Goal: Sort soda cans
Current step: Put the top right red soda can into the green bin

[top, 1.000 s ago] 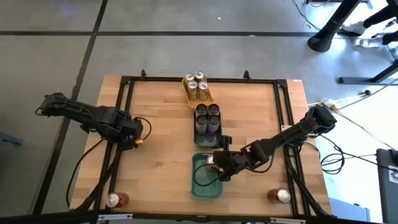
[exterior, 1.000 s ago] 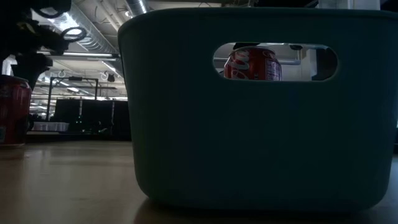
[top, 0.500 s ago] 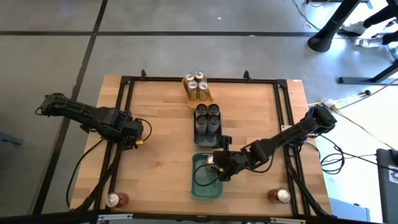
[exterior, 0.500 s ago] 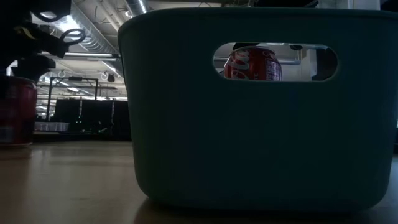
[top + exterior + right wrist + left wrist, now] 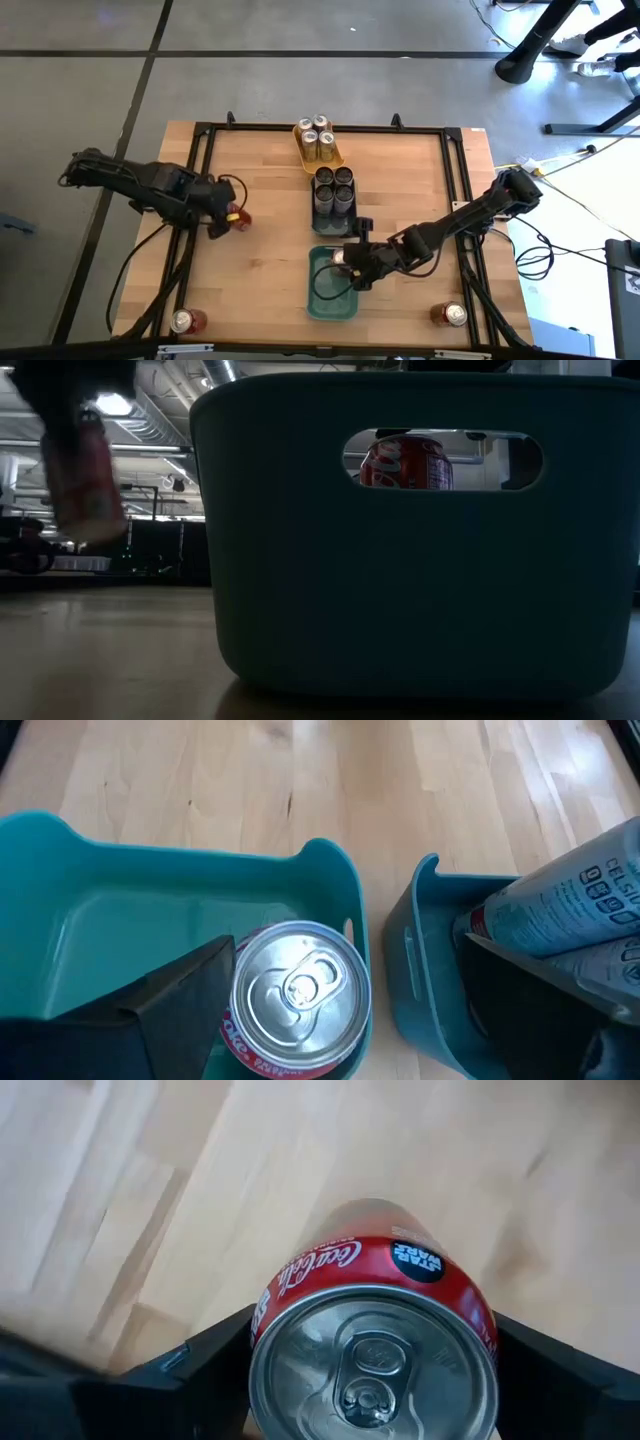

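Left gripper [image 5: 232, 215] at about 9 o'clock on the table [image 5: 260, 280], jaws closed around a red can [image 5: 375, 1350]. Left wrist view shows a dark finger on each side of the can body, top facing camera. Low view shows the can blurred and off the wood, tilted, so judged lifted and in transit.

Right gripper [image 5: 350, 262] over the far end of the teal tray [image 5: 318, 302] at 6 o'clock, jaws spread wide on either side of a second red can [image 5: 298, 995] standing in the tray. Not gripping, as far as can be seen.

Gold cans [image 5: 318, 140] in the yellow tray at 12 o'clock, white cans [image 5: 334, 187] in the grey tray at centre. Two loose red cans near the front edge, one at 7 o'clock [image 5: 184, 321], one at 5 o'clock [image 5: 450, 315].

Risks, judged: the held can is tilted and could slip if swung fast. The right arm occupies the teal tray, so a left-arm delivery there could strike it or knock the standing can over.
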Robot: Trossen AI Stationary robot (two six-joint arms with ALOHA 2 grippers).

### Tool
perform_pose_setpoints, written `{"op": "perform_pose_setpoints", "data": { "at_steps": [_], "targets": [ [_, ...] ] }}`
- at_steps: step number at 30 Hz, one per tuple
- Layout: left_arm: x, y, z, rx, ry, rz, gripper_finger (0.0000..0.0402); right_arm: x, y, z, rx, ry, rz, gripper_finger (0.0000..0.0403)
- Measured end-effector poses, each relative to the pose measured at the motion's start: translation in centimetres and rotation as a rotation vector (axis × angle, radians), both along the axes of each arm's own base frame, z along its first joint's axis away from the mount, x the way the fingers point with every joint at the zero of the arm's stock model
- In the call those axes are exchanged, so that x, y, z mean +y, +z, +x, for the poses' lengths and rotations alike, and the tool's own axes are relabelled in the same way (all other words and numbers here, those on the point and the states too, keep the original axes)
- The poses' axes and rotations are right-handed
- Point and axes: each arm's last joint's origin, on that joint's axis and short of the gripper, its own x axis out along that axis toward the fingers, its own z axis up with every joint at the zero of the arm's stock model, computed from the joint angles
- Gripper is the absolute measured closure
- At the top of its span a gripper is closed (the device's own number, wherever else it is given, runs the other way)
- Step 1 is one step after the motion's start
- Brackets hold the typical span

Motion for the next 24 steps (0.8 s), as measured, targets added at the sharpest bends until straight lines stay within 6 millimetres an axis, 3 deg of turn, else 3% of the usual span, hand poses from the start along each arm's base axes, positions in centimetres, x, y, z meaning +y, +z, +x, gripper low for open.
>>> {"op": "perform_pose_setpoints", "data": {
  "at_steps": [6, 11, 17, 24],
  "targets": [
    [-0.3, 3.8, 1.3, -0.176, 0.005, -0.039, 0.0101, 0.0, 1.4, -0.2, -0.022, 0.023, -0.006, 0.0024],
    [-0.8, 5.5, 3.7, -0.307, -0.027, -0.048, 0.0101, -0.1, 2.5, -0.3, -0.059, 0.035, 0.014, 0.0024],
    [-1.8, 6.0, 7.8, -0.389, -0.091, -0.022, 0.0101, 0.2, 2.7, 0.4, -0.13, 0.011, 0.048, 0.0024],
    [-3.6, 6.2, 11.0, -0.383, -0.178, -0.004, 0.0101, 0.5, 2.1, 1.1, -0.152, 0.008, 0.054, 0.0025]
  ]
}}
